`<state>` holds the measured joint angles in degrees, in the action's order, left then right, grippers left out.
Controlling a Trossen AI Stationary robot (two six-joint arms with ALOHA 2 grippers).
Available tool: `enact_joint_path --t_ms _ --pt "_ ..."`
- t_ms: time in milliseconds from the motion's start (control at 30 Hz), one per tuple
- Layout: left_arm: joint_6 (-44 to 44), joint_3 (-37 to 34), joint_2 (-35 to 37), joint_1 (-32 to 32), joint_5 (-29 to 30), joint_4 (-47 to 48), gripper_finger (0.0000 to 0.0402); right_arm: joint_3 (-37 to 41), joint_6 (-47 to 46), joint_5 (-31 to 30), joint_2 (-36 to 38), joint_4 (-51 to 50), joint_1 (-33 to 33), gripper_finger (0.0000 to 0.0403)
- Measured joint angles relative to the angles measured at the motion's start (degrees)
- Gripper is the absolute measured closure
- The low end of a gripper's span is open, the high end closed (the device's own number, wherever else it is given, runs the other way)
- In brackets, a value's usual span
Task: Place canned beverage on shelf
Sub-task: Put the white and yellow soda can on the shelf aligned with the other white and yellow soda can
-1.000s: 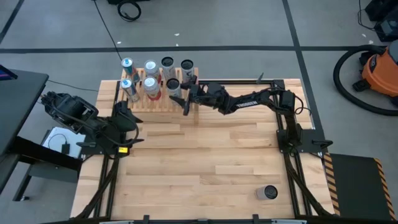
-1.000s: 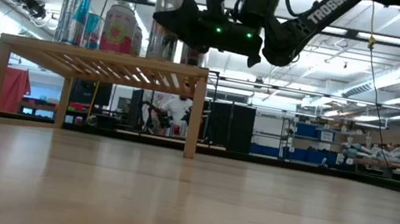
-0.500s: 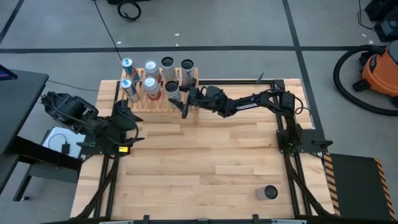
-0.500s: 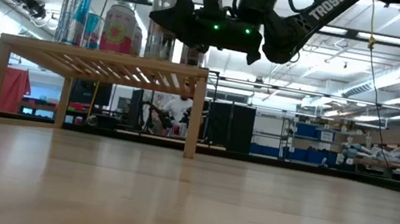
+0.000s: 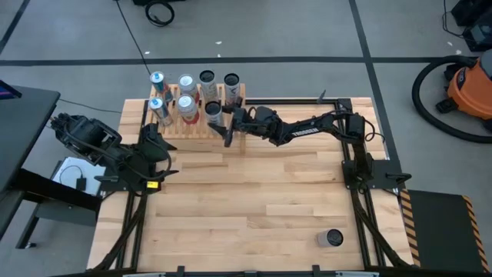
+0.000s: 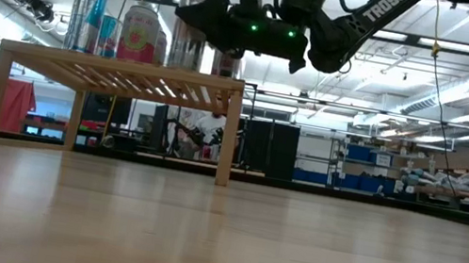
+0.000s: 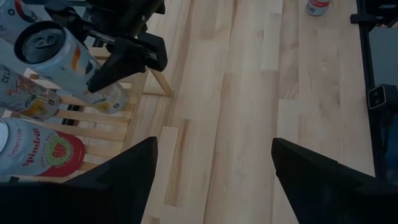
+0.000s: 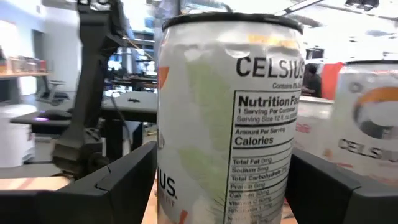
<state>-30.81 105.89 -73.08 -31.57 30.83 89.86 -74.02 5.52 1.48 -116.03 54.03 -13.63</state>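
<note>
The right hand (image 5: 217,117) has spread its fingers over the last second, and the pale silver Celsius can with green print (image 8: 227,118) now stands on its own between them on the low light-wood slatted shelf (image 5: 198,127), no longer gripped. In the high view the can (image 5: 214,112) sits in the shelf's front row, the last one toward the shelf's right end, just beside a white and red can (image 5: 187,108). The placing looks as good as done; what remains is for the right hand to back away.

The fingers flank the can closely, so a straight pull back away from the shelf seems the safest way out. A sideways swing could topple the can or its neighbour. The can stands near the shelf's front edge and right corner leg, with little margin.

In front of the shelf the pale wooden counter (image 5: 254,192) lies open. A single dark-topped can (image 5: 333,238) stands far from the shelf.

The left hand (image 7: 211,180) waits off the shelf's left end, fingers apart and empty.
</note>
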Motion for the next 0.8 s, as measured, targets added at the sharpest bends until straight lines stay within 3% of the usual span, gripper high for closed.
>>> enact_joint_path --t_ms 800 --pt "0.0 0.0 0.0 0.0 0.0 0.0 0.0086 0.1 -0.8 0.9 0.0 -0.1 1.1 0.0091"
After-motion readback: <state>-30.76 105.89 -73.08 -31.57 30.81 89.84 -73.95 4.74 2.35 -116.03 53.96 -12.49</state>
